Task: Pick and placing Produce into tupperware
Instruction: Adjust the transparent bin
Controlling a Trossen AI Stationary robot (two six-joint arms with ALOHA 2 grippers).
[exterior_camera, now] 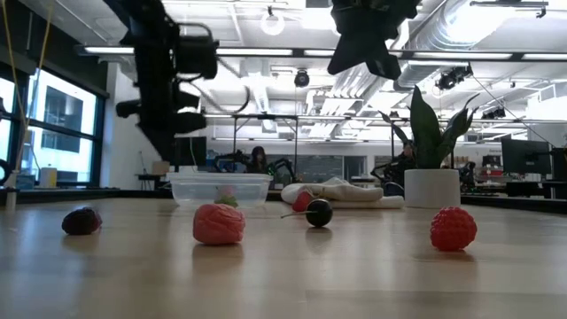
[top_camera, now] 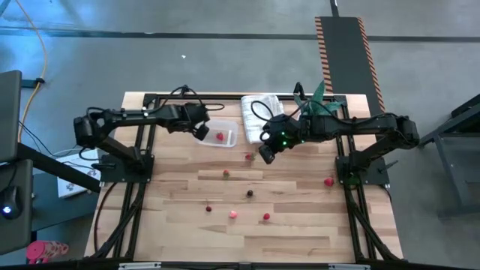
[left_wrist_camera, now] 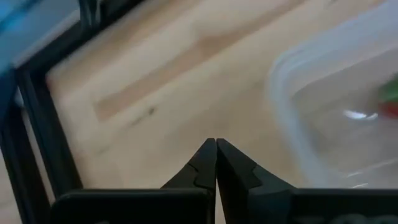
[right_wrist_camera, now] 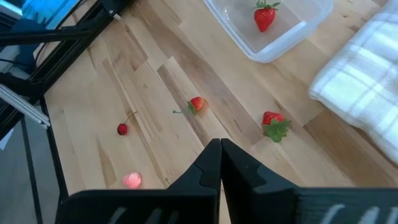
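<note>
Tupperware (top_camera: 222,134) at table's 12 o'clock, beside white towel (top_camera: 259,116); one strawberry (top_camera: 220,136) inside. Left gripper (top_camera: 201,130) at tub's 9 o'clock edge, jaws fully closed, empty. Right gripper (top_camera: 266,154) at tub's 4 o'clock, closed, empty. Remaining produce scattered from centre toward 6 o'clock; red piece (top_camera: 328,181) at 3 o'clock.

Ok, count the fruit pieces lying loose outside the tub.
7 fruit pieces: one beside the tub, one and a dark one mid-table, one far right, three nearer the front. The arms may hide others.
</note>
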